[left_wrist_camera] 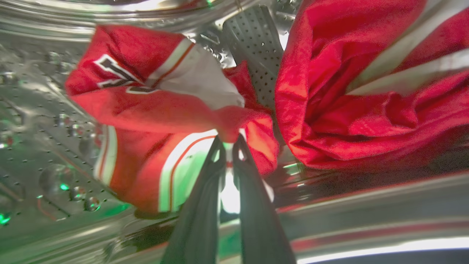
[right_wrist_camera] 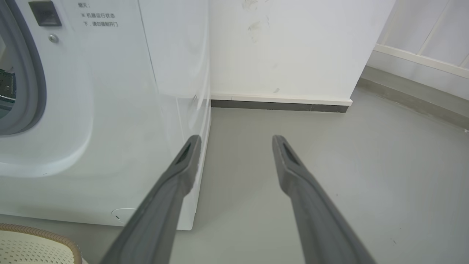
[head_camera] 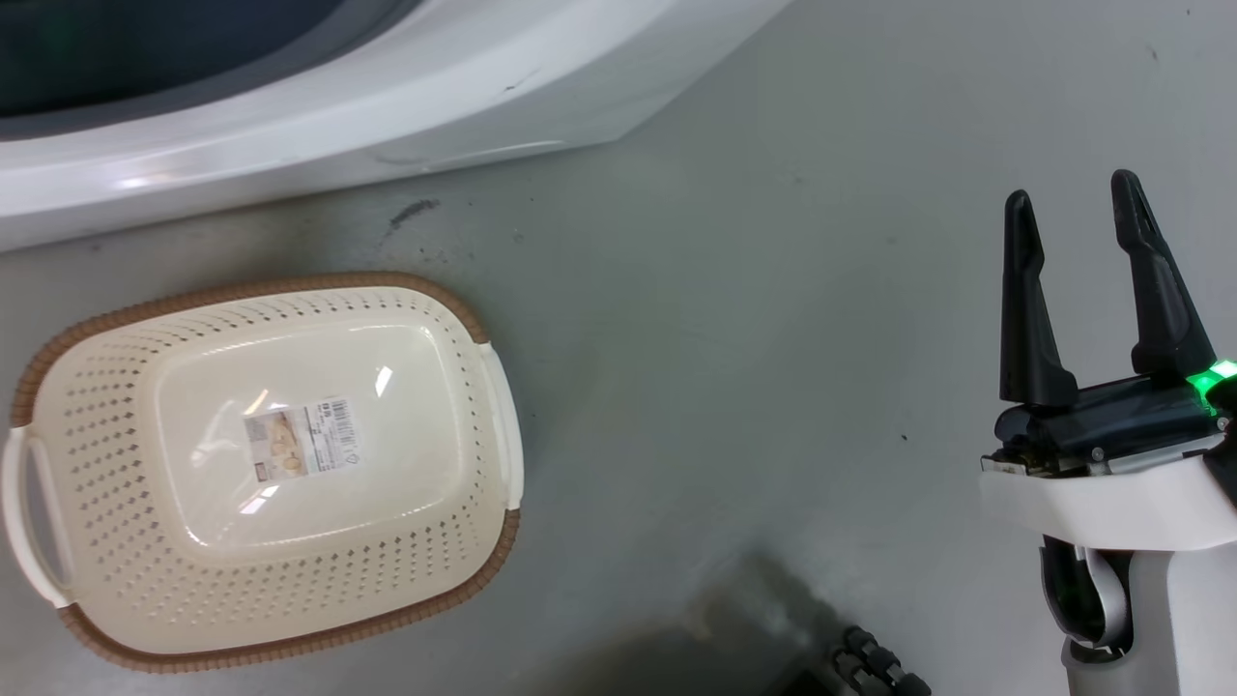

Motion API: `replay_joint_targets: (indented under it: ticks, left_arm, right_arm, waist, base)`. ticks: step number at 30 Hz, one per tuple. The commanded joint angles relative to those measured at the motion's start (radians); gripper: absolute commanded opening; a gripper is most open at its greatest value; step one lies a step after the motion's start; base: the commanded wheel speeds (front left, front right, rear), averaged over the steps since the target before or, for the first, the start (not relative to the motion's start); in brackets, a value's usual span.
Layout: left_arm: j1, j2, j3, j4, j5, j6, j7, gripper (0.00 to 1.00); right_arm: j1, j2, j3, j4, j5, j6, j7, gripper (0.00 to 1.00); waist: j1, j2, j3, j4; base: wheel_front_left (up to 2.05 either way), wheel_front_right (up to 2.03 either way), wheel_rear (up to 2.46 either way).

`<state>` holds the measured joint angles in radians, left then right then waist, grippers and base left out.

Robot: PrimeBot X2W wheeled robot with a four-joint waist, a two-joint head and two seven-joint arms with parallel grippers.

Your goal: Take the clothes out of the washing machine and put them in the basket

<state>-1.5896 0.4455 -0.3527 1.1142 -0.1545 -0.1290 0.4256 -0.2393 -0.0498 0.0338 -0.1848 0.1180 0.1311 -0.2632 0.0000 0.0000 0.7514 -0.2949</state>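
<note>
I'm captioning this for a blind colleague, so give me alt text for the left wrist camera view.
The left gripper, fingers nearly together, pinches a fold of a red jersey with white trim and lettering inside the studded steel drum. A second red garment lies crumpled to its right.

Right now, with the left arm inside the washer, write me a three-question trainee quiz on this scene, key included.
1. True or false: the basket sits on the floor with no clothes in it.
2. Pick one. The left gripper is:
A) open above the floor
B) closed on the lettered red garment inside the drum
C) gripping a basket handle
3. Fill in: the right gripper hangs over the floor with its jaws ____ and nothing between them.

Key: 1 true; 2 B; 3 open.
</note>
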Motion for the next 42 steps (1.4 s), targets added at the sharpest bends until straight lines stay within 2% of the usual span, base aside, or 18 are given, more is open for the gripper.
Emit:
replay_joint_targets:
  ticks: [1,11,22,32,42]
  left_arm:
    - [0.019,-0.007,-0.004,-0.004,-0.001,0.0,-0.009,0.0]
    - [0.186,-0.095,-0.016,-0.018,-0.066,0.0,-0.222,0.0]
    - [0.368,-0.155,-0.059,-0.032,-0.153,-0.001,-0.444,0.0]
    - [0.514,-0.155,-0.091,-0.1,-0.247,-0.001,-0.609,0.0]
    - [0.653,-0.129,-0.105,-0.256,-0.28,0.006,-0.671,0.0]
  right_arm:
    - [0.006,-0.001,-0.002,0.002,-0.008,-0.001,-0.002,1.0]
    - [0.041,-0.001,-0.009,0.014,-0.056,-0.001,-0.002,1.0]
    - [0.107,-0.001,-0.009,0.039,-0.1,-0.001,-0.002,1.0]
    - [0.169,-0.001,-0.003,0.051,-0.122,-0.001,-0.002,1.0]
    - [0.23,-0.001,-0.001,0.059,-0.134,-0.001,-0.002,1.0]
  waist:
    - [0.0,0.0,-0.023,0.017]
    - [0.0,0.0,-0.153,0.089]
    - [0.0,0.0,-0.297,0.144]
    - [0.0,0.0,-0.409,0.174]
    - [0.0,0.0,-0.522,0.21]
  base:
    - [0.0,0.0,0.0]
    - [0.0,0.0,0.0]
    - [0.0,0.0,0.0]
    - [0.0,0.0,0.0]
    - [0.0,0.0,0.0]
